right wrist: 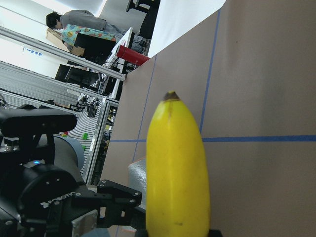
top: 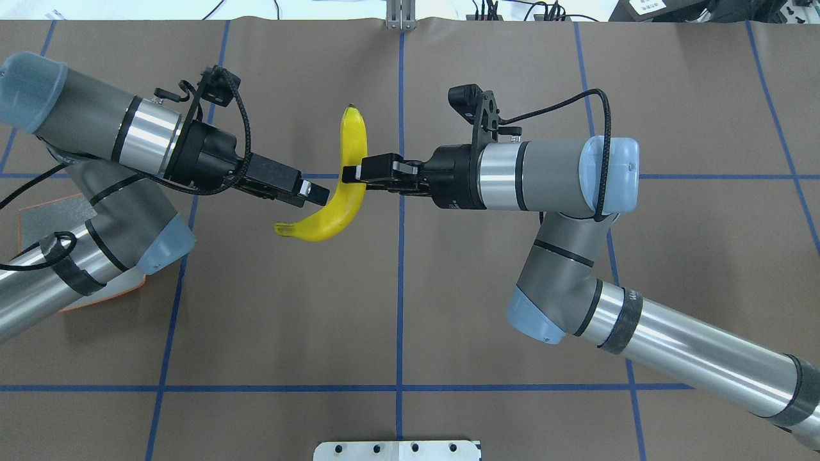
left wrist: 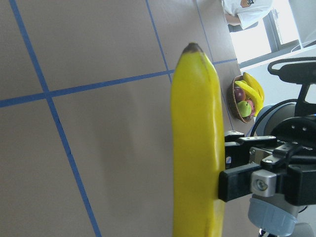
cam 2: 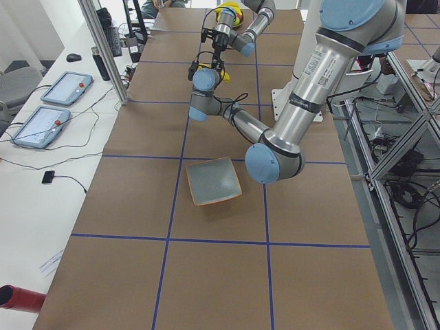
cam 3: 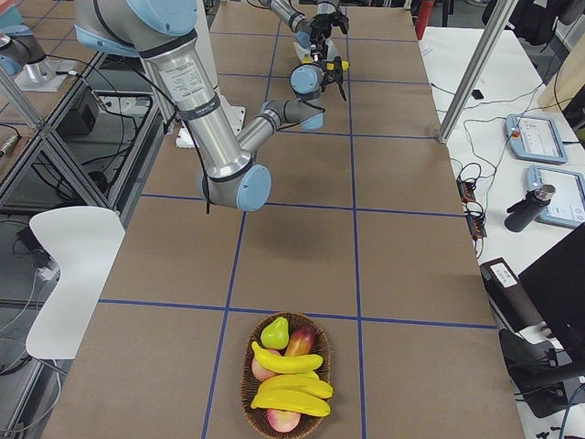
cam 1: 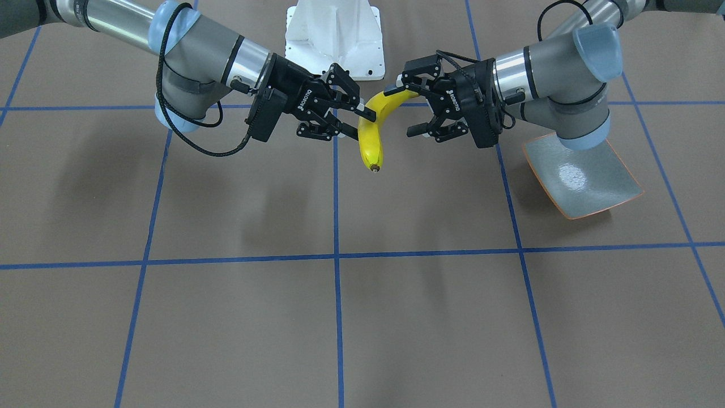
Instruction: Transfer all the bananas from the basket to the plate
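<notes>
The plate [cam 1: 589,178] sits far left in the overhead view. The left hand [top: 312,192], jaws wide, brackets the stem half of the banana [top: 339,211], which the right hand [top: 354,173] clamps mid-air above the surface [top: 397,288]. The left should close firmly before the right releases, or the fruit may drop.
</notes>
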